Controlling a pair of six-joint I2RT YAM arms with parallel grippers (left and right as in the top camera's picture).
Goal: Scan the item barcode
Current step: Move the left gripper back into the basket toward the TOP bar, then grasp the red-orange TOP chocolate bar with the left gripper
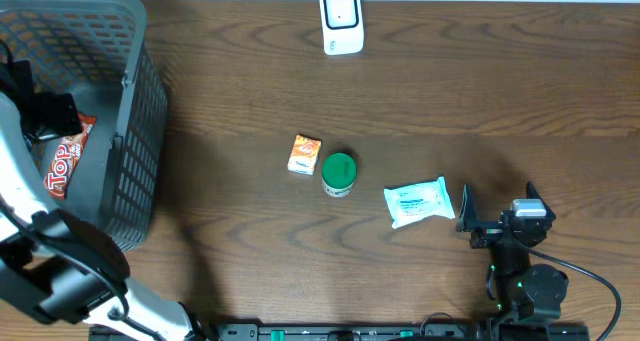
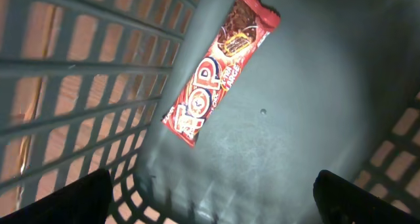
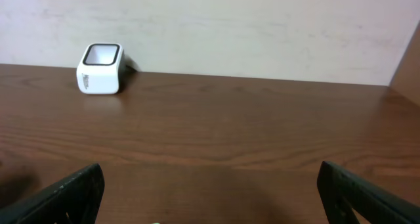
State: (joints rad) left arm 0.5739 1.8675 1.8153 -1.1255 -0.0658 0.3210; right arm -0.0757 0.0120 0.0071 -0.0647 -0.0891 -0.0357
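Item: chocolate bar point(image 2: 220, 69), lying flat in basket point(image 2: 65, 86); probably handling light, its wrapper crinkling and slipping; pinching across the narrow middle is looking best; left gripper point(image 2: 213, 207) hovering above, jaws apart, empty; right gripper point(image 3: 210, 194) likewise gaping.

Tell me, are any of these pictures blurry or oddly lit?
Overhead: sharp and evenly lit, with a soft shadow on the table beside the basket. Left wrist: a bright patch on the basket floor, dark corners, bar readable. Right wrist: scanner crisp, near fingers dark and soft.
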